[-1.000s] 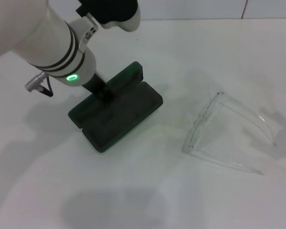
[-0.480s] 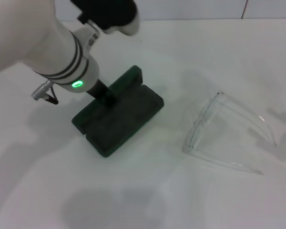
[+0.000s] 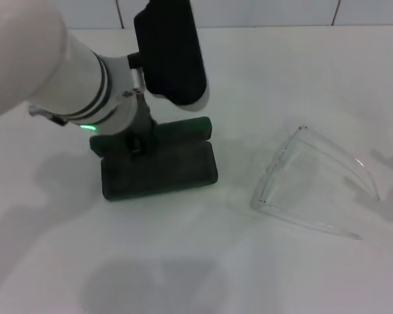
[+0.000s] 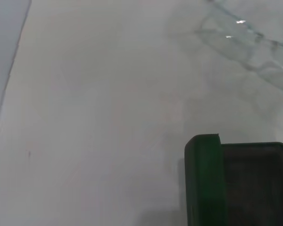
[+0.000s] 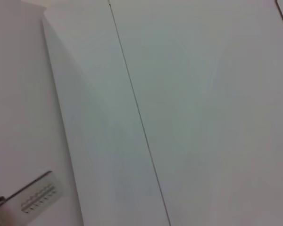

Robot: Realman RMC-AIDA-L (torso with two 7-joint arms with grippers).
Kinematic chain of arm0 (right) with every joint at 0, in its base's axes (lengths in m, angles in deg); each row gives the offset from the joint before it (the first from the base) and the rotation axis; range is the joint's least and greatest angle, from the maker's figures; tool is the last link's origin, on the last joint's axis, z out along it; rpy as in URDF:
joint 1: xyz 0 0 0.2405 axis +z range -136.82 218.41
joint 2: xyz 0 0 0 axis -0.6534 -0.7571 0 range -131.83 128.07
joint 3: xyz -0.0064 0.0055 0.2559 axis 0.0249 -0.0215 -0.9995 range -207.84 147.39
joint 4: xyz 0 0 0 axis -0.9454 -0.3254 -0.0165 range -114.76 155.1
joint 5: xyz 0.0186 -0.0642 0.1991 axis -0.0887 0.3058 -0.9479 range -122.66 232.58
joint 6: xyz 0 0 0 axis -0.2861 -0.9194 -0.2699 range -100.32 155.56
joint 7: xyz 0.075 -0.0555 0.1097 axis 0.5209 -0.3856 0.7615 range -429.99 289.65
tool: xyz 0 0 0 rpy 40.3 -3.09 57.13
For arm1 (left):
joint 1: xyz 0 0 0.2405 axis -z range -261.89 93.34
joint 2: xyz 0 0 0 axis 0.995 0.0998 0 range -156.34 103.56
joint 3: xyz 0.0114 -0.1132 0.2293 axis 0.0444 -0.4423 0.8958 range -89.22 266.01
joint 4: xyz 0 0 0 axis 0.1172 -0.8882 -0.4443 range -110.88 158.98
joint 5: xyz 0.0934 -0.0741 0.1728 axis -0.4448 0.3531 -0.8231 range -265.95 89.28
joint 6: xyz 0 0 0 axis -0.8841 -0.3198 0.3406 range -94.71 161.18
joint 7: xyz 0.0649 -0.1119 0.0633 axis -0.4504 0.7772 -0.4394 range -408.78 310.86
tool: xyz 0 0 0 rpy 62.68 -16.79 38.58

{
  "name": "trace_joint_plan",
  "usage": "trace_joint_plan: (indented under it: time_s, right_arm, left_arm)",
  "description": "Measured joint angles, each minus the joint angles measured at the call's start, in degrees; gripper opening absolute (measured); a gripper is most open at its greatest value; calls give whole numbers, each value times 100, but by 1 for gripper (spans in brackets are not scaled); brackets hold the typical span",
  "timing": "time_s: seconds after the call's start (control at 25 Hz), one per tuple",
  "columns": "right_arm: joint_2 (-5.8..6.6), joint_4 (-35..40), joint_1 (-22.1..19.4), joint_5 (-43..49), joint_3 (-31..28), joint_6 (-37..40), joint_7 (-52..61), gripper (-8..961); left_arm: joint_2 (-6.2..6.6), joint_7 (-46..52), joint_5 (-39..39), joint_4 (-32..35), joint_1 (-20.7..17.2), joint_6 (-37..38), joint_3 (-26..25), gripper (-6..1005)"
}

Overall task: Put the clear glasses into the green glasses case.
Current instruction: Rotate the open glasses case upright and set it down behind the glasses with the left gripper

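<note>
- Head view: the green glasses case (image 3: 158,167) lies on the white bench (image 3: 183,261), left of centre, long side running roughly across the view. Its raised lid edge shows as a green strip along the far side, with the dark lined tray towards the robot.
- Head view: the left claw (image 3: 139,140) is down at the far edge of the case, at the lid hinge side. The forearm and wrist housing cover the fingers, so I cannot tell whether it is open, closed or gripping the lid.
- Head view: the clear glasses (image 3: 314,186) rest on the bench well apart from the case, to its right, temple arms unfolded and splayed away from the case. Nothing touches them.
- Left wrist view: one corner of the case shows, green wall beside dark lining, confirming the tray is exposed. Part of the glasses appears farther off. No fingers are visible.
- Right wrist view: pale wall panels and a seam; no task item present. A finger pad of the right claw shows at the lower left, and the arm is judged parked.
- Assessment: the step in hand appears to be setting the case open and square. Recommended practice: keep the lid fully back, avoid dragging the case, then lift the arm clear upwards so the tray stays unobstructed.
</note>
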Motion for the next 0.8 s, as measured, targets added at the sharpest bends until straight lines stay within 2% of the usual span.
trace_joint_plan:
  time_s: [0.16, 0.28, 0.48, 0.8]
  right_arm:
    - [-6, -46, -13, 0, 0, -3, 0, 855]
    - [-17, -48, -13, 0, -2, -7, 0, 855]
    - [-31, -55, -13, -6, -45, -10, 0, 856]
    - [-41, -58, -17, -9, -62, -9, 0, 855]
  left_arm:
    - [-12, -1030, 7, 256, -106, 5, -110, 200]
    - [-31, -1399, 10, 300, -120, 28, -31, 200]
    - [-66, -1249, 38, 246, 12, 45, 302, 200]
    - [-78, -495, 81, -58, 237, -148, 649, 201]
